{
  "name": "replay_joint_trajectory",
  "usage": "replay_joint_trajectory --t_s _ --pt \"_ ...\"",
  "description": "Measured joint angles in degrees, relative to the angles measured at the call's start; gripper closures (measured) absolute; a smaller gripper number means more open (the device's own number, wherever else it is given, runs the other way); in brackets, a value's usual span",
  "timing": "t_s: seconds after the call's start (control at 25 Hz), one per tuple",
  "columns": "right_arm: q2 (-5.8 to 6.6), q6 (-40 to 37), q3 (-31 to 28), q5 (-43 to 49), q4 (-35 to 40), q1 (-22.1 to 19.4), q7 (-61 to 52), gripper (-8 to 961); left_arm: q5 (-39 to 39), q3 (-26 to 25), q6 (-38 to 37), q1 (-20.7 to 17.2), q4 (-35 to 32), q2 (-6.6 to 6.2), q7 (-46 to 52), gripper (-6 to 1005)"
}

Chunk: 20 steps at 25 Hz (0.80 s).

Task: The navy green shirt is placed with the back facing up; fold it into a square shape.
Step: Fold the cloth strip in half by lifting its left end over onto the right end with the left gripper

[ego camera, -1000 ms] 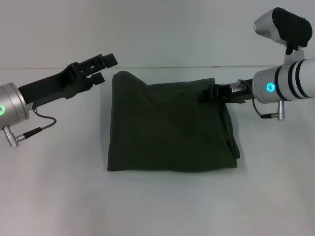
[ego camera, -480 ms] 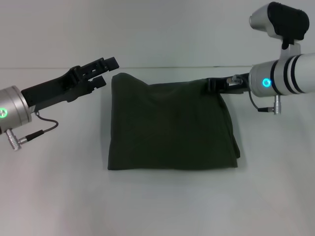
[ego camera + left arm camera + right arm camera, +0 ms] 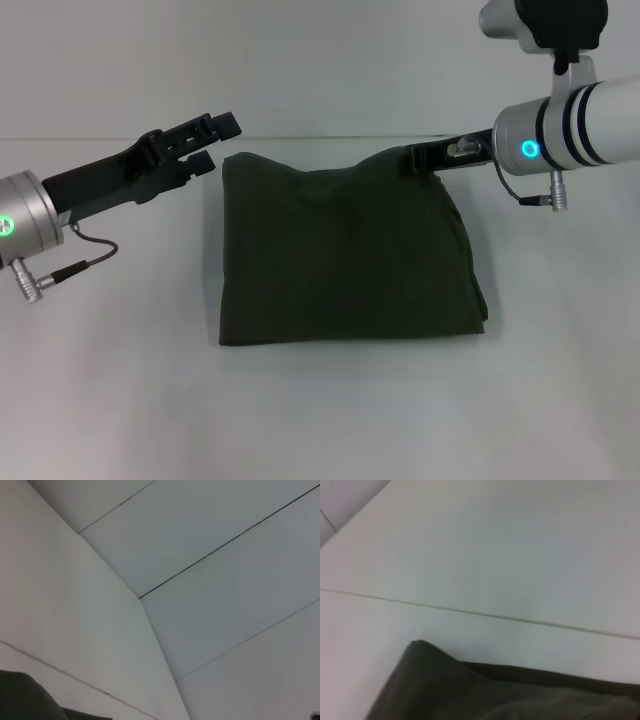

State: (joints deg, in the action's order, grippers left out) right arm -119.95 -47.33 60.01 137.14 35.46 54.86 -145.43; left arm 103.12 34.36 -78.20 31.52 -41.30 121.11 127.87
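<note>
Left gripper (image 3: 207,142) hangs off the far-left corner of the navy green shirt (image 3: 345,255), fingers wide open, holding nothing. The shirt lies folded to a rough square mid-table. Right gripper (image 3: 420,157), at the far-right corner, has risen and drawn back over the last second; it is pinching the cloth. Folding appears essentially complete.

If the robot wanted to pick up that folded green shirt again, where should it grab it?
Probably the far corners. The navy green shirt lies folded on the table, and its back edge bunches up slightly, giving fingers something to pinch. The left gripper, open, hovers beside the far left corner; the right gripper sits at the far right one. Each could come from its own side.
</note>
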Motion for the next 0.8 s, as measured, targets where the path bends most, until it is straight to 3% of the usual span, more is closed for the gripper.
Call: replay_joint_trajectory --t_s 0.36,0.8 --pt "-0.11 7.72 5.19 2.64 -1.61 0.09 -1.74 910 -0.03 -0.21 -0.03 0.04 -0.01 0.09 0.00 74" --pt "0.34 13.08 6.19 3.53 -7.38 1.24 -1.78 876 -0.20 -0.35 0.05 0.03 -0.01 0.18 0.00 74"
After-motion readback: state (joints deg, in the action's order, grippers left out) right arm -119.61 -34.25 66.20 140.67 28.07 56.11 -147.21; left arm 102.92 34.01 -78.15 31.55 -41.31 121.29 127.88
